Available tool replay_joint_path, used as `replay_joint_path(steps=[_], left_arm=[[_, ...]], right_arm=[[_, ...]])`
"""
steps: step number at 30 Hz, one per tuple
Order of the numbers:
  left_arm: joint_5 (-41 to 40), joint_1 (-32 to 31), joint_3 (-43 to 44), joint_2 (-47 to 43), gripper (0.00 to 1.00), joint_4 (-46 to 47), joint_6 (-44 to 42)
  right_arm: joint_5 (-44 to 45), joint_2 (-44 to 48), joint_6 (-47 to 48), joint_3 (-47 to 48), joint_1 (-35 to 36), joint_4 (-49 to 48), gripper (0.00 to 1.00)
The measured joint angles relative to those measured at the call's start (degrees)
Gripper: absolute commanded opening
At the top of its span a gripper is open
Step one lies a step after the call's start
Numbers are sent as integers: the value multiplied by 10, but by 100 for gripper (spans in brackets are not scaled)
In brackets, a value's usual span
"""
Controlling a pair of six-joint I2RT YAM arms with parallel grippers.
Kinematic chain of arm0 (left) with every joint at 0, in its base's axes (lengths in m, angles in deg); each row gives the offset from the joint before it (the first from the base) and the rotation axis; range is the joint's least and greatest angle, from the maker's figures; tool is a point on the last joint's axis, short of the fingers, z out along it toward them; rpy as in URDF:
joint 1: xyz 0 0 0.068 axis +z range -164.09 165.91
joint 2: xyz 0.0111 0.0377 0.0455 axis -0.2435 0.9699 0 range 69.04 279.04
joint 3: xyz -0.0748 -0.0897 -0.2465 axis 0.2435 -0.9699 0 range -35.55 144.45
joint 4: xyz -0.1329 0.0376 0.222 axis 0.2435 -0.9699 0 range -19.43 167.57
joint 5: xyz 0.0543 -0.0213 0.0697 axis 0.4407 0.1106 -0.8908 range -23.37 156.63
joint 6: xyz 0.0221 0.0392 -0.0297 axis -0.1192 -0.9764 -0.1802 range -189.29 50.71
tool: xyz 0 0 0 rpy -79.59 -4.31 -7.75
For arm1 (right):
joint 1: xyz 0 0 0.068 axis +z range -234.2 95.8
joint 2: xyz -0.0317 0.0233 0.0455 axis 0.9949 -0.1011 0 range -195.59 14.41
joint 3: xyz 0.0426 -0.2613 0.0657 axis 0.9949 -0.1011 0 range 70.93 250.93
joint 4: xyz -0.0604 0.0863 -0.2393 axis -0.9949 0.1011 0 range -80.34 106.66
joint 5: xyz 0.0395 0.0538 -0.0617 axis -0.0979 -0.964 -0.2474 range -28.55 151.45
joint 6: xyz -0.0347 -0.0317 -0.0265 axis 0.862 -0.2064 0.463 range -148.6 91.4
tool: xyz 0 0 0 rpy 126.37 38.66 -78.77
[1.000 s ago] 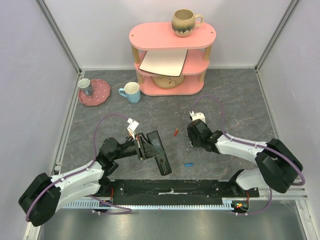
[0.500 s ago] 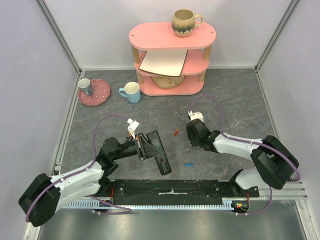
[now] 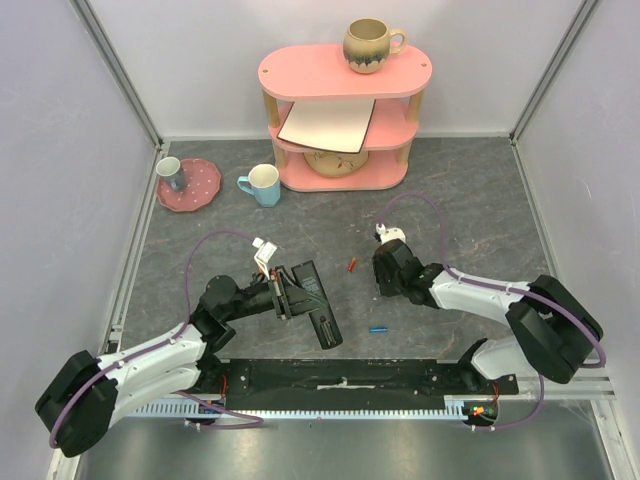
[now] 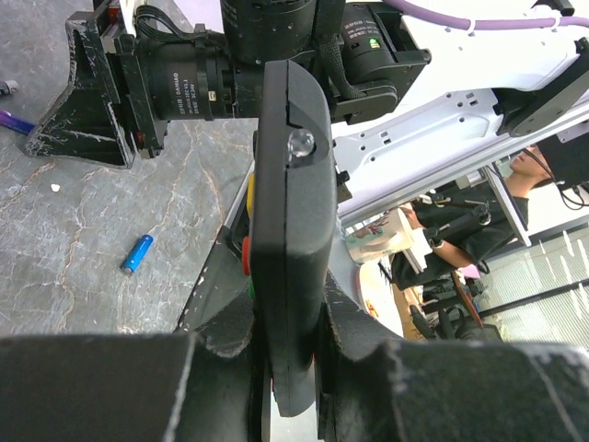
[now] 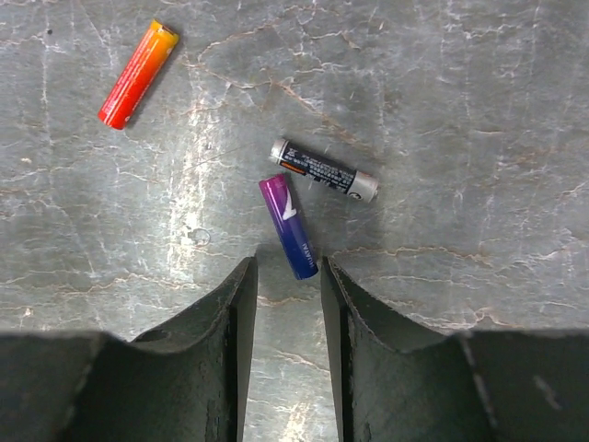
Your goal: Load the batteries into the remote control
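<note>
My left gripper [image 4: 285, 354] pinches the remote [image 4: 290, 212]; my right gripper [image 5: 287, 269], spread, straddles a purple battery's [image 5: 288, 226] end on the bench [image 5: 460, 83].

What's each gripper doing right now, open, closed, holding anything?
Left gripper: closed on the remote control.
Right gripper: open, holding nothing, poised over a purple battery.
</note>
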State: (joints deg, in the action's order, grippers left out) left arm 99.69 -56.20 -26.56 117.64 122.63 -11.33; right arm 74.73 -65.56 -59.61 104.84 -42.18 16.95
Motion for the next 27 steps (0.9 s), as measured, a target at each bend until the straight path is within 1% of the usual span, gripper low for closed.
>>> replay_joint_path(steps=[3,5,10,20,27], left_arm=[[0,0,0,0,2,-1,-1],[0,0,0,1,2,-1,-1],[-1,0,0,0,2,-9,-2],[-12,0,0,-6,2,-26,-6],[-13,0,0,3,2,-26,-6]], right_arm=[[-6,2,-4,-1,1,0,40],[-7,2,-4,-1,1,1,43],[-5,-4,-3,2,2,-3,44],[1,-43,17,35,2,-5,38],[-6,-51,26,46,2,6,38]])
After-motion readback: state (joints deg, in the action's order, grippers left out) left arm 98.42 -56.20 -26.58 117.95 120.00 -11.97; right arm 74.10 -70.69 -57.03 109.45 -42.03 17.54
